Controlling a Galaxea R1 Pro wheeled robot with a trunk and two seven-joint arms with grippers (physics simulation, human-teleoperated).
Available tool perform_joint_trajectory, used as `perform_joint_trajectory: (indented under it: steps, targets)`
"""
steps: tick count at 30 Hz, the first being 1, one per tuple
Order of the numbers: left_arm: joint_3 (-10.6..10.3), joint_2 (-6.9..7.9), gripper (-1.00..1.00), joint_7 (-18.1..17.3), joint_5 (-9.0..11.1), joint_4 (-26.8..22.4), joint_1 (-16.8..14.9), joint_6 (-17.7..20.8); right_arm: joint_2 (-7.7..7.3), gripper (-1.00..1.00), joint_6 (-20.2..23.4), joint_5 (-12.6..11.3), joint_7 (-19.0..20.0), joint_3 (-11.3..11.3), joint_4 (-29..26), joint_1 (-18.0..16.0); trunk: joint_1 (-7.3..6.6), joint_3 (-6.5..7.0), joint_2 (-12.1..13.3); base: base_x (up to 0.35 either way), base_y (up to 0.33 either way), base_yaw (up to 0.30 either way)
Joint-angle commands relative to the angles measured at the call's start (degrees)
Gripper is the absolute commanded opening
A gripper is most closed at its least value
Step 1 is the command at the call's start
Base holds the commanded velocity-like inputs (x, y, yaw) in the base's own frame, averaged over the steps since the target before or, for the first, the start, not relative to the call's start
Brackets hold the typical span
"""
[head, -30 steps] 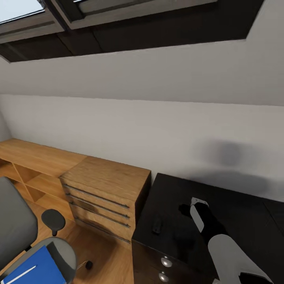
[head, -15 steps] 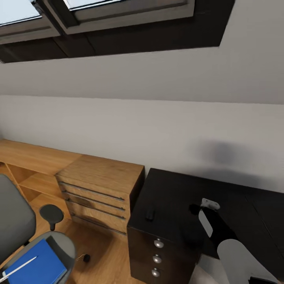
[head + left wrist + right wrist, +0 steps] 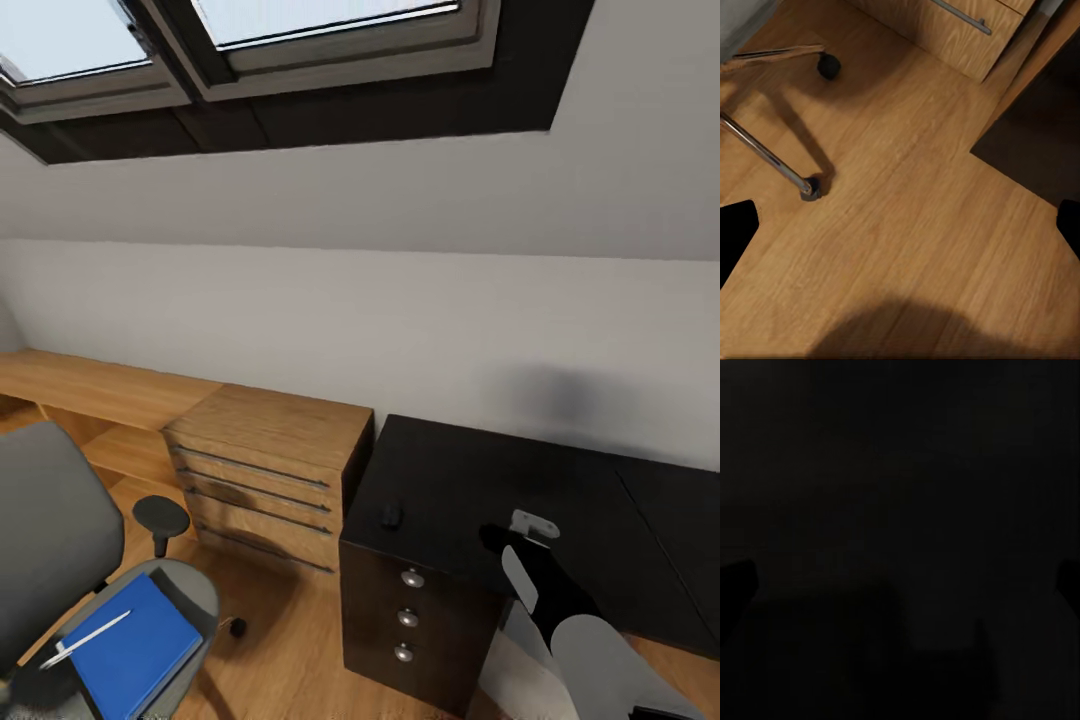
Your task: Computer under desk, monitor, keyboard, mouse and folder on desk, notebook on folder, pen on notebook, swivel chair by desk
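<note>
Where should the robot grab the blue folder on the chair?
Probably by the folder's near edge, which seems to reach the seat's front rim, coming from the open front of the chair. It lies flat, so a top pinch finds nothing. The pen rests loose on it and may roll off.

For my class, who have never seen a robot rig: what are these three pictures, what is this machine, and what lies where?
These are simulator renders from a wheeled two-armed robot. The head camera looks down on a bedroom: a black desk with a small mouse near its corner, and a swivel chair with a blue folder and a pen on its seat. The right arm reaches over the desk. The left wrist camera looks at the wood floor and a chair castor; its pincer is open and empty. The right wrist picture is nearly all dark.
</note>
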Motion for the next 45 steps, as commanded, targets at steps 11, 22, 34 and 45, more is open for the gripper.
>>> perform_joint_trajectory:
  steps: [11, 22, 34, 45]
  targets:
    - [-0.2, 0.22, 1.0, 0.1, 0.6, 0.0, 0.0, -0.1, 0.54, 1.0, -3.0, -1.2, -0.3, 0.0, 0.3, 0.0, -0.01, -0.02, -0.1, -0.087, 0.014, -0.107]
    - [-0.1, 0.55, 1.0, 0.2, 0.7, 0.0, 0.0, -0.1, 0.65, 1.0, -4.1, -1.2, -0.2, 0.0, 1.8, 0.0, -0.01, -0.37, -0.1, -0.017, 0.001, -0.236]
    - [-0.2, 0.62, 1.0, 0.0, 0.6, 0.0, 0.0, -0.2, 0.65, 1.0, -6.8, -1.1, -0.2, 0.1, 4.1, 0.0, -0.01, -0.74, -0.1, -0.123, 0.075, -0.122]
    - [-0.1, 0.62, 1.0, 0.0, 0.7, 0.0, 0.0, -0.1, 0.68, 1.0, -11.4, -1.0, -0.1, 0.4, 7.7, 0.0, -0.01, -0.43, -0.1, -0.286, 0.166, -0.239]
